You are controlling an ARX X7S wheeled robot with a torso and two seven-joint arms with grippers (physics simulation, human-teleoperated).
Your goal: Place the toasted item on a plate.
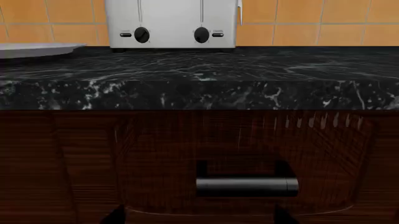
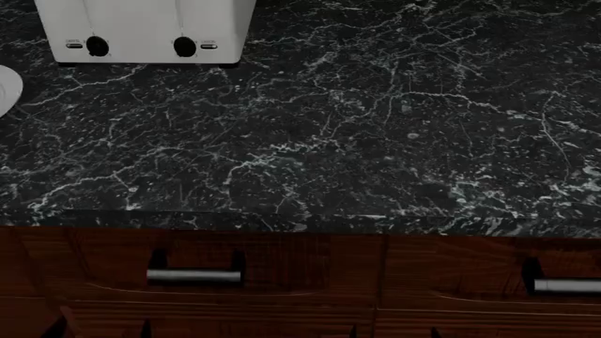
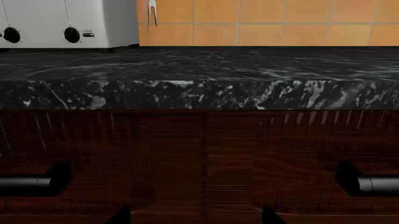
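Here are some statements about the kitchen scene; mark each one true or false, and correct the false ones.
1. The toaster has two round dark knobs on its front. True.
2. The plate carries a slice of bread. False: its visible part is bare, and no bread shows.
3. The countertop is dark marble with white veins. True.
4. The wall behind has blue tiles. False: they are orange.
5. A gripper touches the toaster. False: no gripper is in view.

A toaster (image 2: 146,29) stands at the far left of the counter (image 2: 376,127), with the plate (image 2: 8,90) just left of it; drawer handles (image 2: 193,276) line the cabinet front below.
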